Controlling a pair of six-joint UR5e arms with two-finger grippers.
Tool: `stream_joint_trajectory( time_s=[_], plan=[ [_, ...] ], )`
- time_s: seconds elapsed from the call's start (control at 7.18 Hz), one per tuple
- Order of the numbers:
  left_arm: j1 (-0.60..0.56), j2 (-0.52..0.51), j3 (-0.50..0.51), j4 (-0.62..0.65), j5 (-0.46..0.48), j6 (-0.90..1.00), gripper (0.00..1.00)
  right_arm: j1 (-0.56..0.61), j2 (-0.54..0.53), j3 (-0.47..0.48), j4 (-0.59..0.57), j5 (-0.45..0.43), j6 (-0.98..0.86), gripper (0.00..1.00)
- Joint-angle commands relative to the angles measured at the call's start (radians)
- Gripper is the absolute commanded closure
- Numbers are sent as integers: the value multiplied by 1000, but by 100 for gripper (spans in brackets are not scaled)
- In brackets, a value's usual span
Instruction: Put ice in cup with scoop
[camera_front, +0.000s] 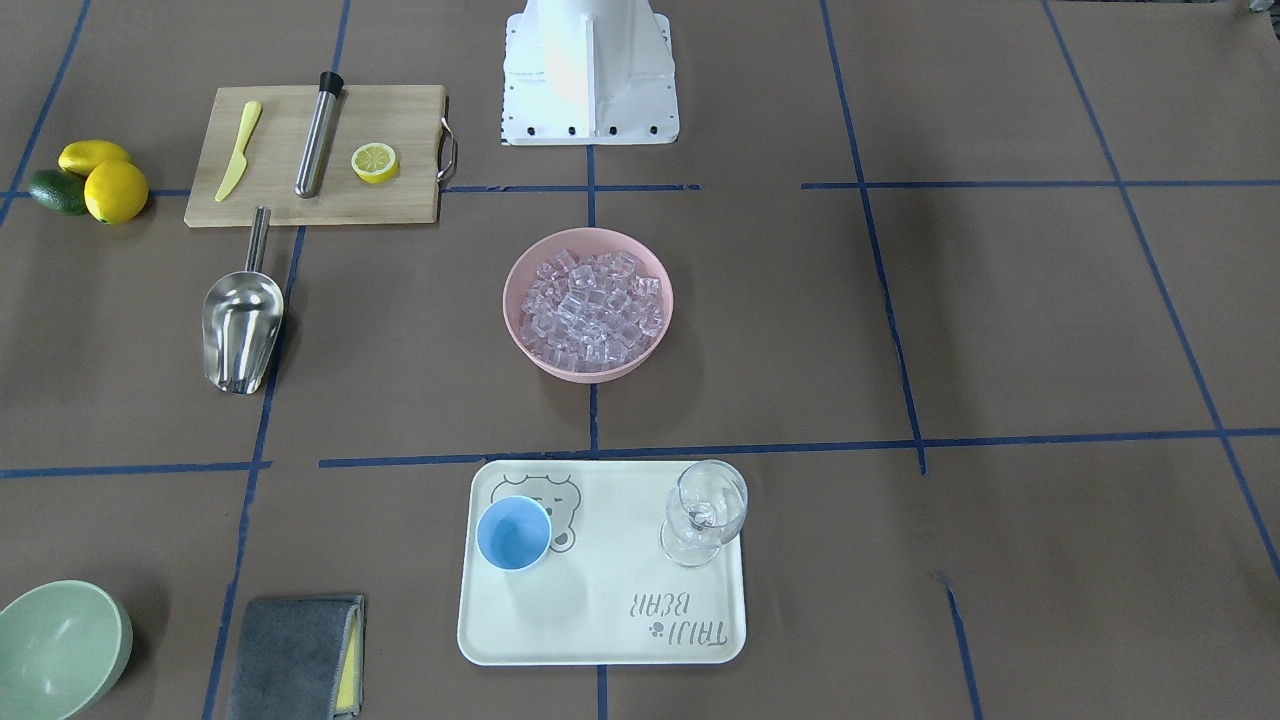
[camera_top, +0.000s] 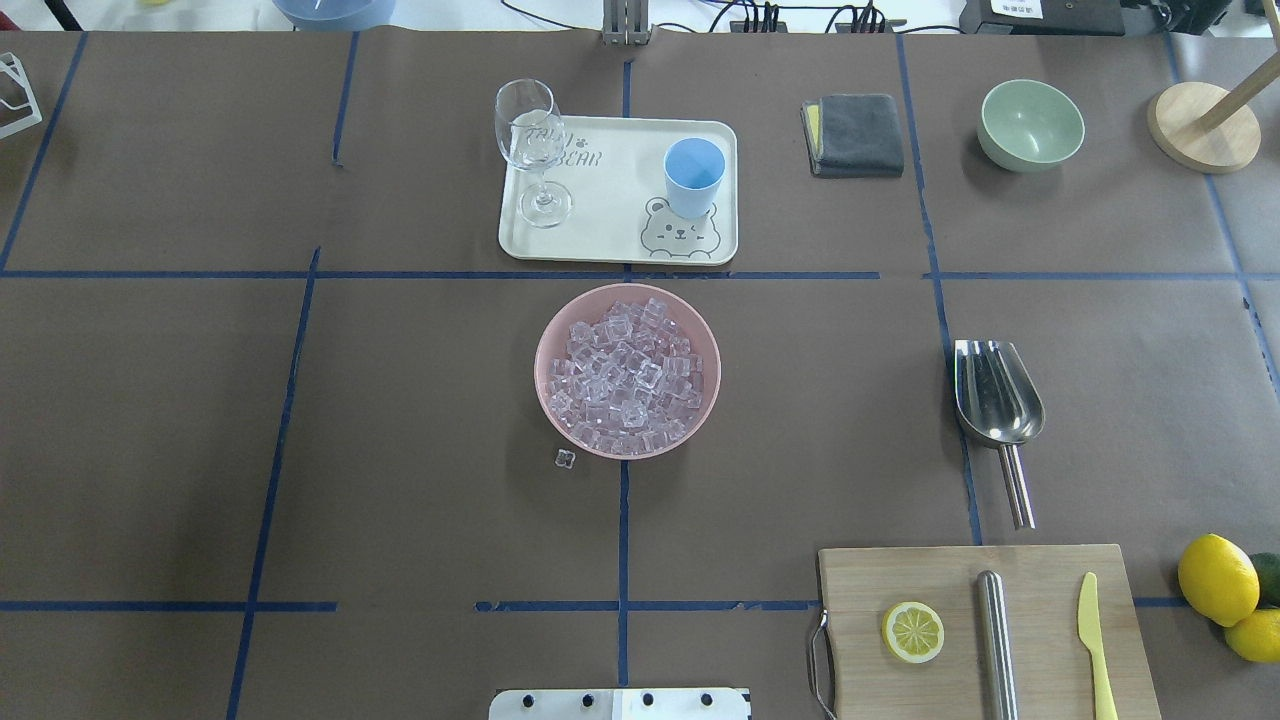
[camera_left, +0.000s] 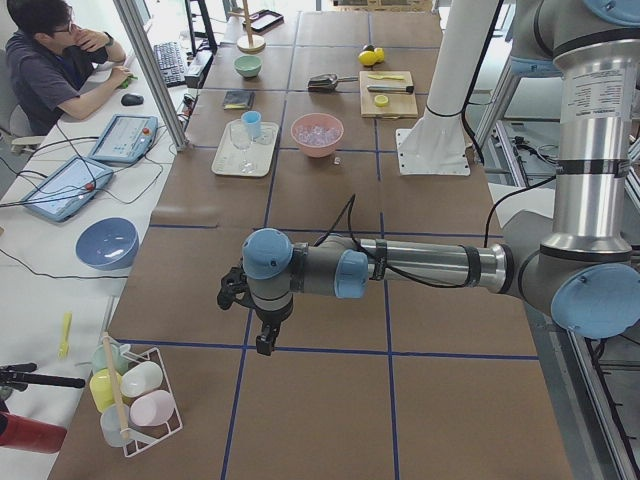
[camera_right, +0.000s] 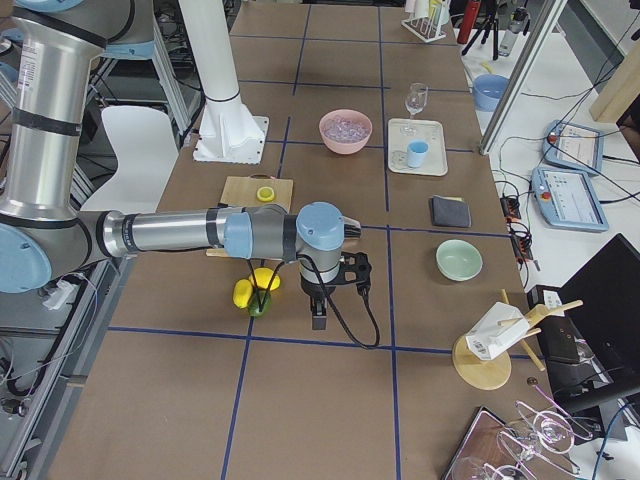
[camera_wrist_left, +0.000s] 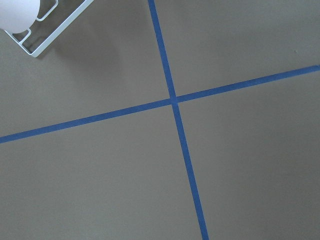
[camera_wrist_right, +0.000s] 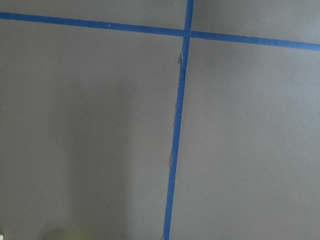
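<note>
The ice (camera_top: 627, 372) fills a pink bowl (camera_top: 548, 395) at the table's middle, also in the front view (camera_front: 590, 300). One loose cube (camera_top: 565, 458) lies beside the bowl. The light-blue cup (camera_top: 694, 176) stands upright and empty on a white tray (camera_top: 610, 215). The steel scoop (camera_top: 997, 395) lies on the table to the right, handle toward the robot. My left gripper (camera_left: 262, 338) hangs over bare table far from these. My right gripper (camera_right: 318, 315) hangs near the lemons. Both are open. Both wrist views show mostly brown table and blue tape.
A wine glass (camera_top: 530, 140) stands on the tray. A wooden cutting board (camera_top: 1040, 600) holds a lemon slice (camera_top: 912, 631), a steel cylinder (camera_top: 995, 640) and a yellow knife (camera_top: 1095, 640). Lemons (camera_top: 1217, 578), a green bowl (camera_top: 1031, 123) and a grey cloth (camera_top: 855, 133) lie around.
</note>
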Motion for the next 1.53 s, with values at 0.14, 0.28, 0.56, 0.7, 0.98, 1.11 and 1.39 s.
stream_joint_trajectory(
  time_s=[0.14,0.28,0.56,0.7,0.98,1.11,1.39],
  plan=[
    [5,0,-3,0,-3,0,0,0,0,0,0,0,2,0],
    [5,-2,-8,-2,0,0,0,-1,8,5,-2,3,6,0],
    [12,-9,-25,0,2,-2,0,0,49,6,-2,3,6,0],
    [17,-31,-25,-5,-2,-5,0,-1,51,3,-2,2,9,0],
    [63,-80,-22,-13,-11,-9,0,-2,52,0,-3,46,9,0],
    [69,-115,-8,-39,-12,-11,0,-2,51,6,-3,49,11,0],
    [71,-138,-9,-121,-11,-12,0,-2,51,11,-2,49,9,0]
  ],
)
